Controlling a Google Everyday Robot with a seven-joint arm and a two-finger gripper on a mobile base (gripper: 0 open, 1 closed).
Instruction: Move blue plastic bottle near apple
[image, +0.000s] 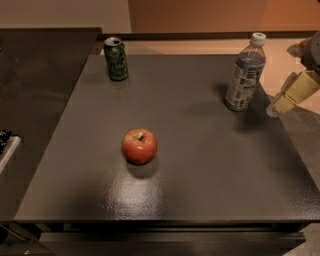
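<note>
I see my gripper (293, 95) at the far right edge of the view, just off the right side of the table (210, 170) and hanging above the floor there. Only its tan end pieces and a bit of its grey wrist show, angled down and to the left, and I cannot tell whether it is spread or closed. It holds nothing that I can make out.

Nearest to it is the bottle (245, 74), upright near the table's far right corner. It is just to the left of the gripper and not touching it. It has a white cap and a blue-and-white label.

The apple (139, 145) sits well apart from the bottle, nearer to me and left of the table's middle, stem up.

A green can (116, 59) stands upright at the far left corner. Beyond the table's left side runs a dark counter (40, 100).
</note>
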